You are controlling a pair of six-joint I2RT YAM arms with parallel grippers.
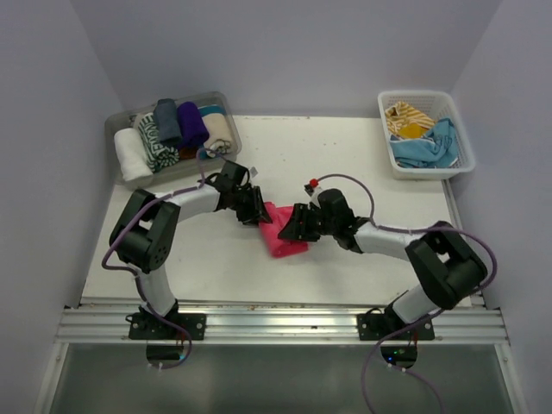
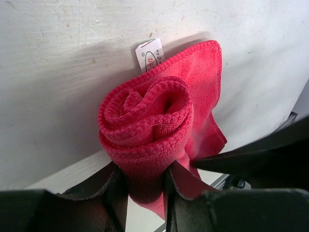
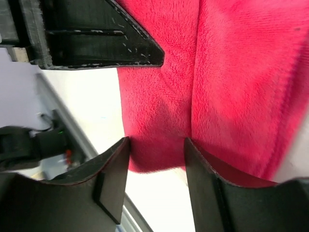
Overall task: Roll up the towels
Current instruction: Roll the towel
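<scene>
A hot pink towel (image 1: pixel 280 235) lies mid-table, wound into a roll. In the left wrist view its spiral end (image 2: pixel 149 121) faces the camera, with a white label above it. My left gripper (image 1: pixel 257 211) (image 2: pixel 145 174) is shut on the bottom of that roll, both fingers pressed into the cloth. My right gripper (image 1: pixel 293 226) (image 3: pixel 157 145) stands open at the roll's other side, its fingers either side of a fold of pink towel (image 3: pixel 217 72). A black finger (image 3: pixel 96 34) of the left gripper shows at the top of the right wrist view.
A clear tray (image 1: pixel 116 129) at the back left holds several rolled towels (image 1: pixel 177 129). A white lattice basket (image 1: pixel 457 142) at the back right holds a yellow striped towel (image 1: pixel 407 118) and a light blue one (image 1: pixel 427 148). A metal rail (image 1: pixel 276 323) runs along the near edge.
</scene>
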